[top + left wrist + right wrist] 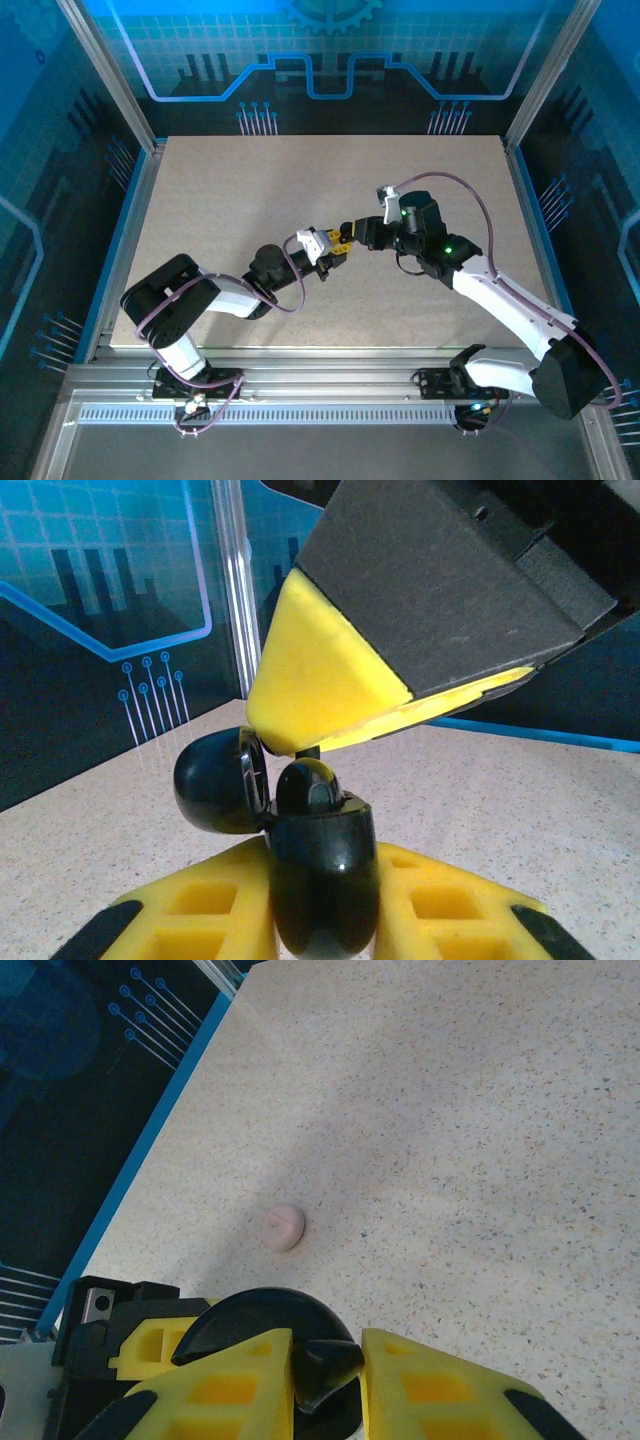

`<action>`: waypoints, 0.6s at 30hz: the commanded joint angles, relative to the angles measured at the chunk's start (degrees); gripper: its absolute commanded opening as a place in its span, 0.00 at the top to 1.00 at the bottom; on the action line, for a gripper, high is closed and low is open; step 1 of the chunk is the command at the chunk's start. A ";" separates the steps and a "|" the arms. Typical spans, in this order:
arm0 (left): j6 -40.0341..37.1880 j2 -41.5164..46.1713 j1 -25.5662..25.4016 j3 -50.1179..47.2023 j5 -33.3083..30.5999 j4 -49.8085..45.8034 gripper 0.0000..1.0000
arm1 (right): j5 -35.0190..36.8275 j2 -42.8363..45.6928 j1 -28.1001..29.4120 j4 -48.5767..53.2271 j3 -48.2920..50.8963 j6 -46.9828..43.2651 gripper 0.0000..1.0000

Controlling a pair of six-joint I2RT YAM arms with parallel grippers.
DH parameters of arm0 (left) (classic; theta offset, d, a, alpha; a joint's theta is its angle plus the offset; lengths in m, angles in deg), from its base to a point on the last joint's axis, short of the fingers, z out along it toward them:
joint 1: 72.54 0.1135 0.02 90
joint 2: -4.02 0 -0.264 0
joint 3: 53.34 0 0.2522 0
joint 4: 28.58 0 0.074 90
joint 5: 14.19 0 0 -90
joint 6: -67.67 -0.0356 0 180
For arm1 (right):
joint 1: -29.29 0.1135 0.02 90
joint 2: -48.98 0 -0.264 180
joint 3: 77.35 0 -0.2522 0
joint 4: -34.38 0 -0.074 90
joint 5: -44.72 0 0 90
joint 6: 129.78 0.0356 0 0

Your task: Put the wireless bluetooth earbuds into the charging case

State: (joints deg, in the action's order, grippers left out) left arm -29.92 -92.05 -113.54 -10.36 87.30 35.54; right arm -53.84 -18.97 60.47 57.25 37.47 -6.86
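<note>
Left wrist view: the left gripper has its yellow, pocketed plastic fingers clamped on a glossy black, egg-round charging case. The case's domed lid is swung open to the left. Just above, the right gripper pinches a small shiny black earbud between blunt wedge-shaped yellow tips, right at the case's mouth. A matte pale pink case, round and seamed shut, lies well apart on the speckled stone-look table
</note>
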 commanded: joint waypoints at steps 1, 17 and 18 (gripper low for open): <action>-0.87 1.33 -0.36 1.91 1.45 2.44 0.76 | -4.79 0.74 0.21 3.17 0.71 -2.54 0.77; -1.98 4.24 -0.35 1.22 4.70 2.48 0.76 | -13.06 2.83 -3.39 5.31 0.18 -8.20 0.77; -1.98 4.49 -0.38 1.29 4.77 2.46 0.76 | -13.82 3.06 -3.59 5.23 0.17 -8.61 0.77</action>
State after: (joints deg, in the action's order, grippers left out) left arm -30.38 -90.13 -113.60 -10.36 90.73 34.62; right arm -62.34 -16.82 57.17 59.67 37.47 -13.17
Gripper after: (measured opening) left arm 0.239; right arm 0.227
